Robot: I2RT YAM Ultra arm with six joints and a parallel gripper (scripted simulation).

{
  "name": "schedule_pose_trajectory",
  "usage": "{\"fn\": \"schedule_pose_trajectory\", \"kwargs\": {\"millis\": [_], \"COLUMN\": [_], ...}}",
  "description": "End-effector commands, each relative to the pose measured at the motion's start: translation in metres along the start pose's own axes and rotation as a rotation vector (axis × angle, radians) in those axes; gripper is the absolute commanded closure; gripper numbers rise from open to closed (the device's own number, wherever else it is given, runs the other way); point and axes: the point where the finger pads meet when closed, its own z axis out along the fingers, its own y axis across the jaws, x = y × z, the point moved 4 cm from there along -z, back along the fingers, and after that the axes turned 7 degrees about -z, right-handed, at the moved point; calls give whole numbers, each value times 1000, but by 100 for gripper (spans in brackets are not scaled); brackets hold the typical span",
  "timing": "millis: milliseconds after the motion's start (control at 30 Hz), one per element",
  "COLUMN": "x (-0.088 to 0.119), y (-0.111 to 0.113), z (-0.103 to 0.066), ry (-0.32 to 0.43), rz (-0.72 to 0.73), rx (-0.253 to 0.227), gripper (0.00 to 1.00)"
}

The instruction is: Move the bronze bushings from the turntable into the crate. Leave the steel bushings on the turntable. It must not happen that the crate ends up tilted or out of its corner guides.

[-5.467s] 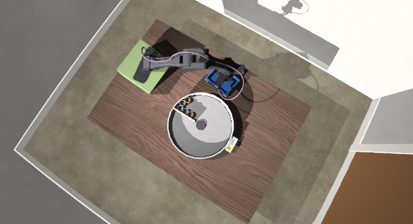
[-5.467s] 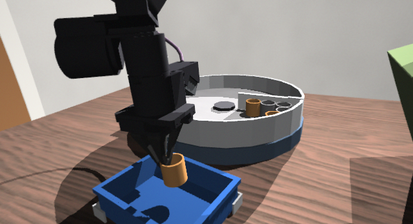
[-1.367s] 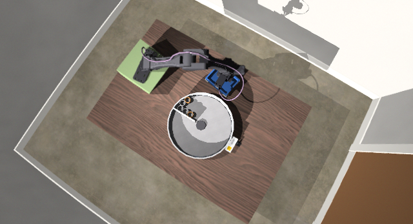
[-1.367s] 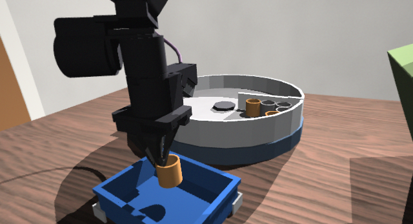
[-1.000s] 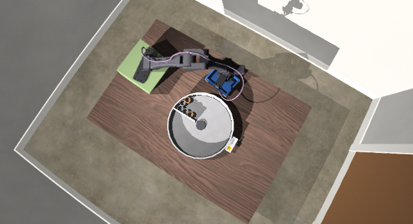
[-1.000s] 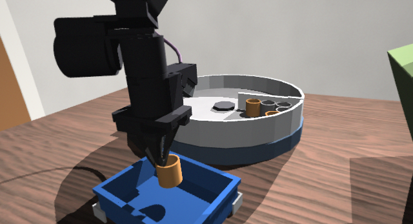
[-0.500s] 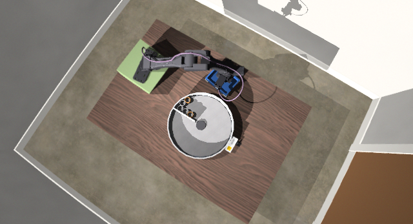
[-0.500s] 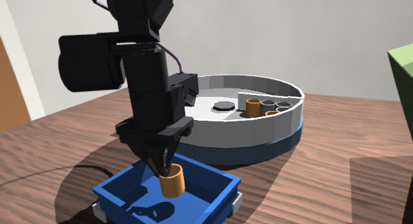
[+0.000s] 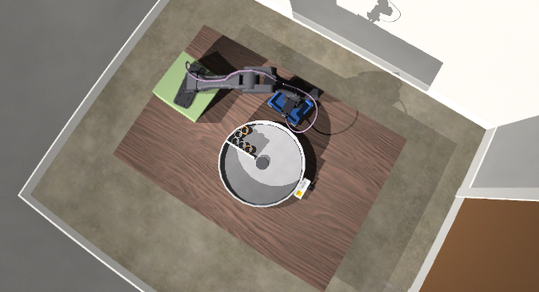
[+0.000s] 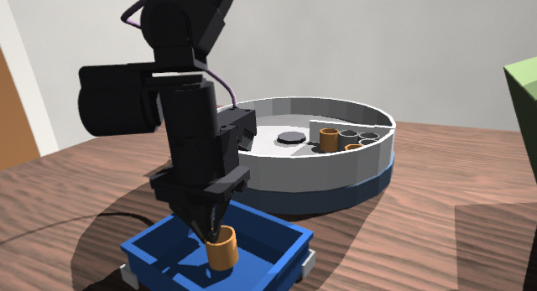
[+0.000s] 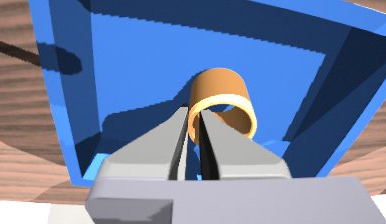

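My gripper (image 10: 211, 236) is shut on the wall of a bronze bushing (image 10: 221, 246) and holds it low inside the blue crate. In the wrist view the fingers pinch the near rim of the bushing (image 11: 223, 102) over the crate floor (image 11: 194, 65). The grey turntable (image 10: 312, 146) stands behind the crate. In one walled sector of it stand two bronze bushings (image 10: 329, 139) (image 10: 353, 147) and several steel bushings (image 10: 348, 137). From above, the sector (image 9: 244, 140) lies at the turntable's upper left, and the arm covers the crate (image 9: 294, 109).
A green block (image 9: 185, 87) carries the arm's base at the table's far left. A small yellow and white box (image 9: 302, 188) sits at the turntable's rim. A cable (image 9: 307, 119) loops beside the crate.
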Motion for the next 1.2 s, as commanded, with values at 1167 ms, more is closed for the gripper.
{"fn": "schedule_pose_trajectory", "kwargs": {"millis": [1167], "x": [3], "y": [22], "z": [-18], "ry": [20], "rz": [3], "rx": [-57], "gripper": [100]}}
